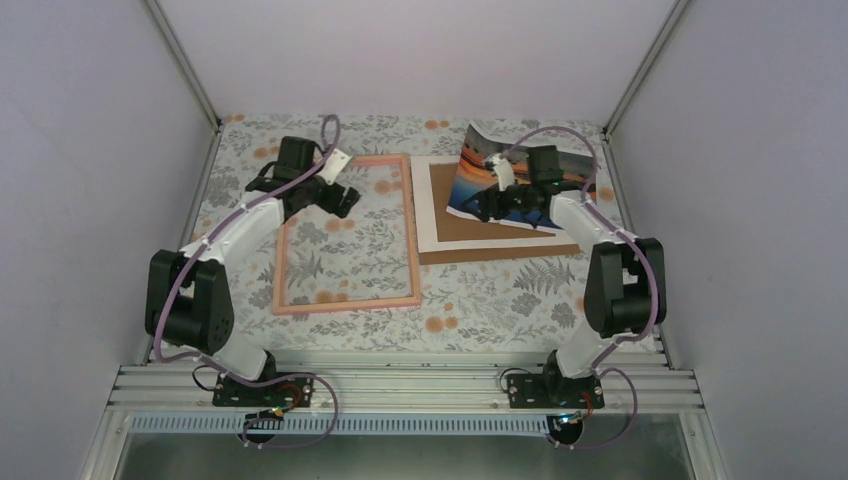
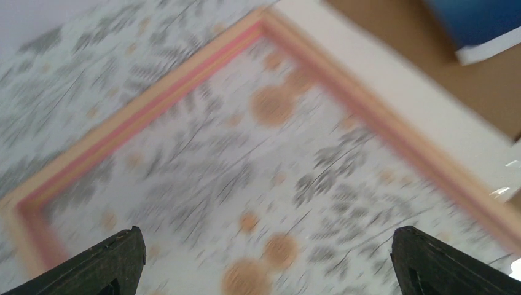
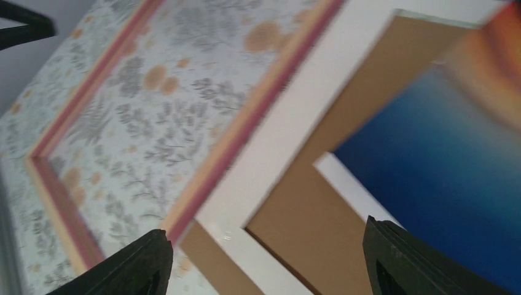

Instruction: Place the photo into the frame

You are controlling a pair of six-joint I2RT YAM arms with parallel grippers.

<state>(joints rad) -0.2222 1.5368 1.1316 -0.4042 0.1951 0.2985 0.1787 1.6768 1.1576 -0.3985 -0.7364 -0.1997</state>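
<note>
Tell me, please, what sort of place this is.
Likely a robot test cell: white walls enclose a flowered table, with the left arm and right arm bolted to an aluminium rail.

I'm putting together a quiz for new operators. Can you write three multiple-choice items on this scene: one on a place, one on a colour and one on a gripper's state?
1. Where does the photo lie?
A) inside the frame
B) on the brown backing board, right of the frame
C) left of the frame

2. What colour is the frame?
A) pink
B) black
C) green

3. How is the left gripper?
A) shut on the photo
B) open over the frame, holding nothing
C) shut on the frame's rim

Answers:
1 B: the top view shows the photo on the brown board beside the frame.
2 A: the frame's rim shows pink in every view.
3 B: the left wrist view shows its fingers wide apart, with only the frame below them.
</note>
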